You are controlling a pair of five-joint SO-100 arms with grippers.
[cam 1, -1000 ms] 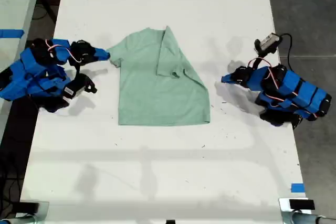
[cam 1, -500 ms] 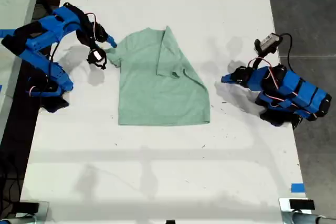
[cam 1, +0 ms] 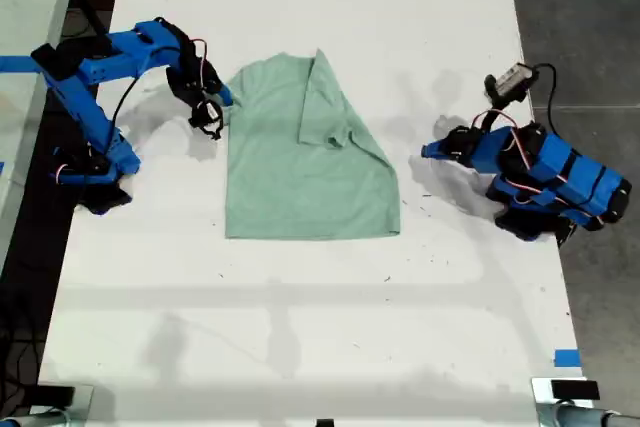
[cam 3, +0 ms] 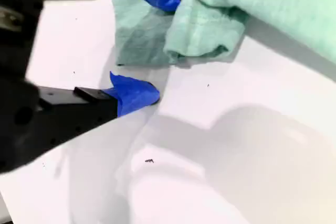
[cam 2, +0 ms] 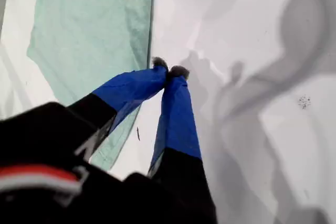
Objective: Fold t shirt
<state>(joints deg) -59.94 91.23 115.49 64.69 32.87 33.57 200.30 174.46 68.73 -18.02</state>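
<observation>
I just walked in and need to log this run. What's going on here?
Two blue arms are folding a mint-green t shirt on a white table. One sleeve is already folded over. My second claw, open, is at the other sleeve on the exterior view's left. My first claw is shut and empty on the exterior view's right, off the shirt.

1. We work at a long white bench (cam 1: 330, 327) that runs from the near edge to the far edge of the exterior view.
2. Soft grey shadows and small dark specks mark its surface.
3. Right of it in the exterior view lies a grey floor (cam 1: 580, 17).
4. Left, a second pale surface (cam 1: 30, 7) carries a strip of blue tape (cam 1: 20, 64).
5. Another blue tape piece (cam 1: 567, 358) sits near the bench's near right corner.
</observation>
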